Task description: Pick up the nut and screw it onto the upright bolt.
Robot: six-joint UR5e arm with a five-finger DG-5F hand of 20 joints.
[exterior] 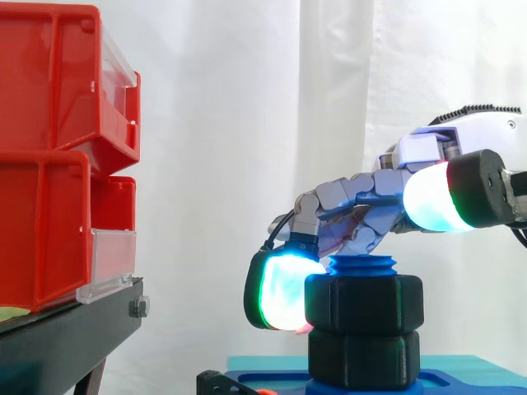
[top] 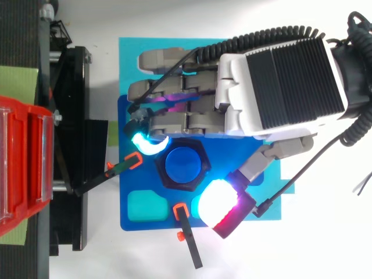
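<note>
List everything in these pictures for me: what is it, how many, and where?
nut: one, black, hexagonal, on the bolt
bolt: one, blue, upright, top showing above the nut
hex block: one, black, under the nut, on the plate
plate: one, dark blue, on the board
board: one, teal, under the plate
clamps: two, orange and black, at the plate's edges
bins: at least two, red, stacked on the stand, left
stand: one, black, under the bins
curtain: one, white, behind everything
hand: one, grey, fingers and thumb curled over the nut, glowing pads on opposite sides
</note>
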